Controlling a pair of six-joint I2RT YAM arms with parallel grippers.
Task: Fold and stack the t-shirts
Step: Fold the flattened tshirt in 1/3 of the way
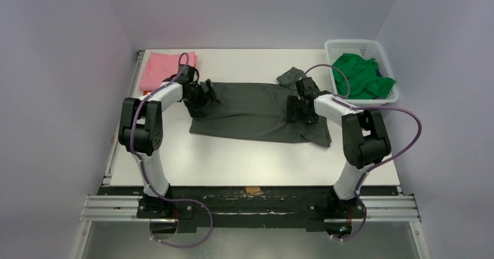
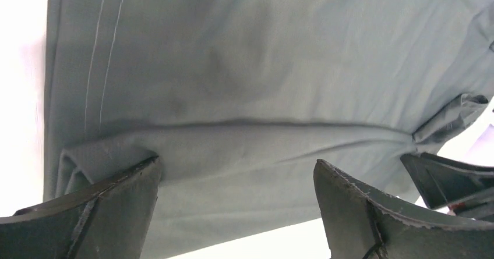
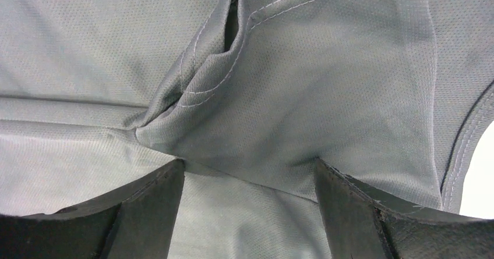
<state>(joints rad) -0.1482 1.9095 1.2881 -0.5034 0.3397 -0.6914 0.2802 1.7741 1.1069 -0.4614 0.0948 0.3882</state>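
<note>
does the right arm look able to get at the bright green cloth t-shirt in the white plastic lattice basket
Probably yes: the bright green cloth t-shirt lies uncovered in the open-topped white plastic lattice basket beside the right arm, and the right gripper is open.

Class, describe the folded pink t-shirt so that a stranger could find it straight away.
On the white table, look to the far left corner. The pink t-shirt lies there, folded flat. Unlike it, the dark grey t-shirt sprawls mid-table and the green one is crumpled in a basket.
</note>
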